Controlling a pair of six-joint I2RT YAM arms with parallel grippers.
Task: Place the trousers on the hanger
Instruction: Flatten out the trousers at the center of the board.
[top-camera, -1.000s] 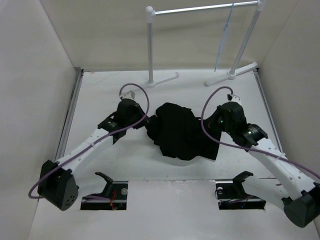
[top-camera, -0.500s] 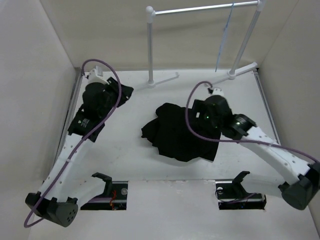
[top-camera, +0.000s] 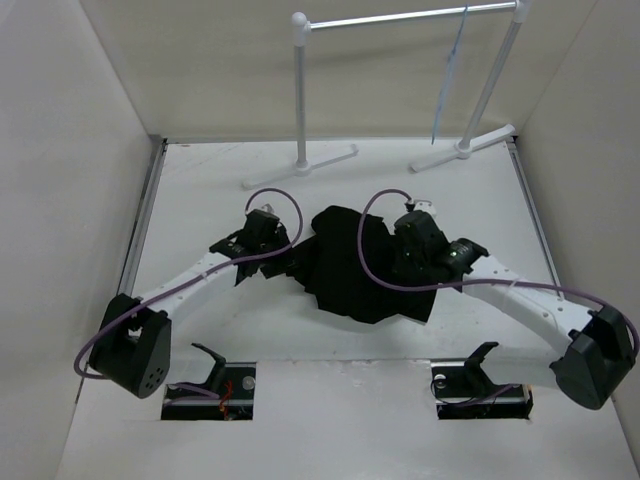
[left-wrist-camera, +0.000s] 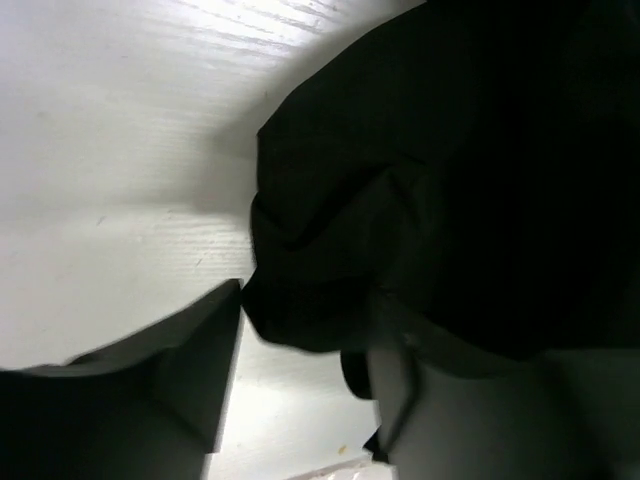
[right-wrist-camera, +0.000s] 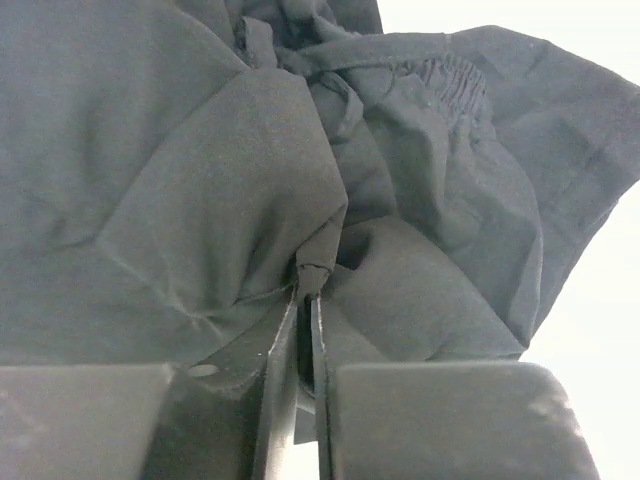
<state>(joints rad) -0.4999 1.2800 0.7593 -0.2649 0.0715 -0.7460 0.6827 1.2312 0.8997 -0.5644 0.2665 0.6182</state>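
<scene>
The black trousers (top-camera: 350, 268) lie in a crumpled heap in the middle of the white table. My left gripper (top-camera: 288, 257) is at their left edge; in the left wrist view it (left-wrist-camera: 305, 345) is open, with a fold of the trousers (left-wrist-camera: 330, 250) lying between the two fingers. My right gripper (top-camera: 393, 262) rests on the heap's right part; in the right wrist view it (right-wrist-camera: 309, 300) is shut on a pinched fold of the trousers (right-wrist-camera: 200, 200), near the gathered waistband. The pale-blue hanger (top-camera: 447, 80) hangs from the rack's bar at the back right.
The white tubular rack (top-camera: 300, 90) stands at the back of the table, its feet reaching forward. White walls close in the left, right and back sides. Two cut-outs with black brackets (top-camera: 208, 368) (top-camera: 480, 365) sit at the near edge.
My left arm swung out to the far left corner, then came back to the trousers' left edge. My right arm moved left onto the heap and closed on a fold.
</scene>
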